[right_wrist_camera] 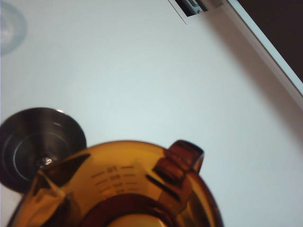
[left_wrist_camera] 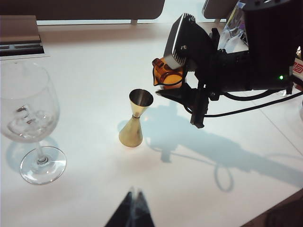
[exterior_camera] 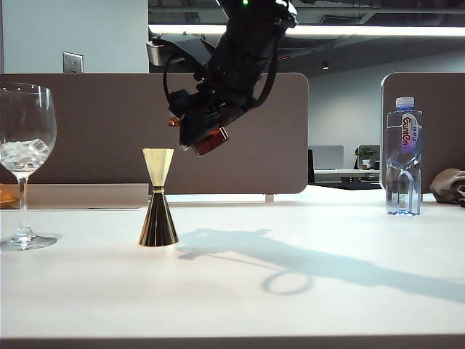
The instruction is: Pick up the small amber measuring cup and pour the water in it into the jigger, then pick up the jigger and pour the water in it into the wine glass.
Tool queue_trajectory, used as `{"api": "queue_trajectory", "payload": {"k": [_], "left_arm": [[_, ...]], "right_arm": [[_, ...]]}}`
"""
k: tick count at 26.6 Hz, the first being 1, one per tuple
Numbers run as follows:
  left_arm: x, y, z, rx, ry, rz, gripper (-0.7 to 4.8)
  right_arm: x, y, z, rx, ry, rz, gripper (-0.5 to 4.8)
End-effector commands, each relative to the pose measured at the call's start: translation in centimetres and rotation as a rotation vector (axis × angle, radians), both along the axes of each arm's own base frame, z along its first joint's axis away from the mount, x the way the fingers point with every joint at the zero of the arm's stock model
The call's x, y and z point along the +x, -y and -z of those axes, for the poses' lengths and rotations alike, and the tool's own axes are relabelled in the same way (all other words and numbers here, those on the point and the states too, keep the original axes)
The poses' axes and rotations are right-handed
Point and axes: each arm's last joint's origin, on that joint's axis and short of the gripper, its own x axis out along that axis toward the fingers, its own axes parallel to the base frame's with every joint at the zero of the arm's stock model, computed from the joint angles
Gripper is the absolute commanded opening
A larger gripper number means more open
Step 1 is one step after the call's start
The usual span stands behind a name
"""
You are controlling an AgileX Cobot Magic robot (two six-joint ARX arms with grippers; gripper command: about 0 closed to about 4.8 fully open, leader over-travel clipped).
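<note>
Wine glass (exterior_camera: 24, 156), clear and stemmed, at far left; gold hourglass jigger (exterior_camera: 158, 198) left of centre; tilted amber cup (exterior_camera: 211, 140) clamped in right gripper (exterior_camera: 205, 138) above it; left gripper (left_wrist_camera: 131, 210) at lower edge, fingers seemingly together.

One wine glass (exterior_camera: 24, 163) stands at the far left of the table (exterior_camera: 240, 291), with a heap of ice cubes (exterior_camera: 23, 154) in its bowl, too blurred to count. One gold jigger (exterior_camera: 158, 198) stands right of it. One small amber measuring cup (exterior_camera: 211, 141) hangs tilted above and just right of the jigger, gripped in the right tool (exterior_camera: 205, 134). One plastic water bottle (exterior_camera: 404, 156) stands at the far right. Two tools show in all: the left tool (left_wrist_camera: 132, 213) appears only as a dark tip at the near edge of the left wrist view.
</note>
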Motion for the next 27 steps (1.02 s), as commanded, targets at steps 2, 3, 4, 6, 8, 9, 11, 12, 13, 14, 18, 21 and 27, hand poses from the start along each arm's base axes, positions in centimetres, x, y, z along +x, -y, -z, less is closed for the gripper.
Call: {"api": "queue_trajectory", "payload": {"k": [2,3,4,6,8,9,11,12,13,14,18,21,27], "left_arm": [[0.0,0.0,-0.2,-0.001,0.015,0.003,-0.02],[0.0,0.0,-0.2,-0.001,0.015,0.003,-0.02],[0.0,0.0,-0.2,-0.001,0.015,0.003,-0.02],[0.0,0.0,-0.2,-0.001,0.015,0.003,-0.02],[0.0,0.0,-0.2,-0.001,0.015,0.003,-0.02],[0.0,0.0,-0.2,-0.001,0.015,0.003,-0.02],[0.0,0.0,-0.2,-0.001,0.015,0.003,-0.02],[0.0,0.0,-0.2,-0.001,0.015,0.003,-0.02],[0.0,0.0,-0.2,-0.001,0.015,0.003,-0.02],[0.0,0.0,-0.2,-0.001,0.015,0.003,-0.02],[0.0,0.0,-0.2,-0.001,0.015,0.003,-0.02],[0.0,0.0,-0.2,-0.001,0.015,0.003,-0.02],[0.0,0.0,-0.2,-0.001,0.015,0.003,-0.02]], "right_arm": [[0.0,-0.1,-0.7,-0.005,0.049,-0.019,0.00],[0.0,-0.1,-0.7,-0.014,0.058,-0.023,0.00],[0.1,-0.1,-0.7,-0.020,0.062,-0.025,0.00],[0.1,-0.1,-0.6,-0.024,0.067,-0.014,0.00],[0.2,-0.1,-0.5,-0.025,0.068,-0.011,0.00],[0.2,-0.1,-0.5,-0.025,0.068,-0.010,0.00],[0.3,-0.1,-0.6,-0.020,0.074,-0.010,0.00],[0.3,-0.2,-0.6,-0.015,0.079,-0.009,0.00],[0.4,-0.2,-0.6,-0.016,0.077,-0.008,0.00],[0.6,-0.4,-0.6,-0.023,0.070,-0.008,0.00],[1.0,-0.8,-1.0,-0.018,0.075,-0.009,0.00],[1.2,-1.0,-1.0,-0.019,0.078,-0.005,0.00],[1.4,-1.1,-0.6,-0.028,0.070,-0.003,0.00]]}}
